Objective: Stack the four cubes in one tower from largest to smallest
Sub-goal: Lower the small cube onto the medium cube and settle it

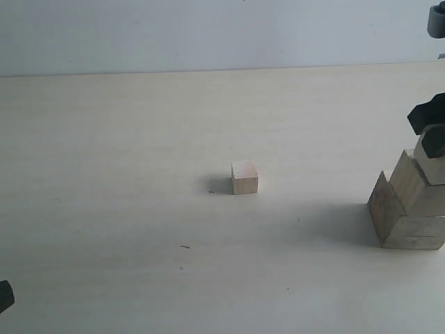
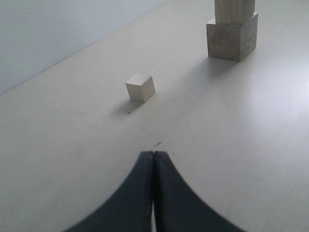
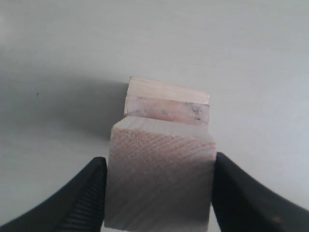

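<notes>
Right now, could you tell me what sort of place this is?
Likely a robotics lab bench: a pale table, a plain white wall, stacked wooden cubes, the top one in the right gripper.

We see bare table (image 1: pixel 111 209) on every side of the small cube (image 1: pixel 245 178), so a gripper could pass anywhere there. Only the tower (image 1: pixel 410 209) stands in the way at the right edge, the right gripper (image 1: pixel 430 136) clamped on its top cube (image 1: pixel 432 168).

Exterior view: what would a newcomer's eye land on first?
The stepped tower at the right edge, where the right gripper grips the third cube at its top. Next, the smallest cube sitting alone in the middle of the table, with the left gripper shut, well short of it.
</notes>
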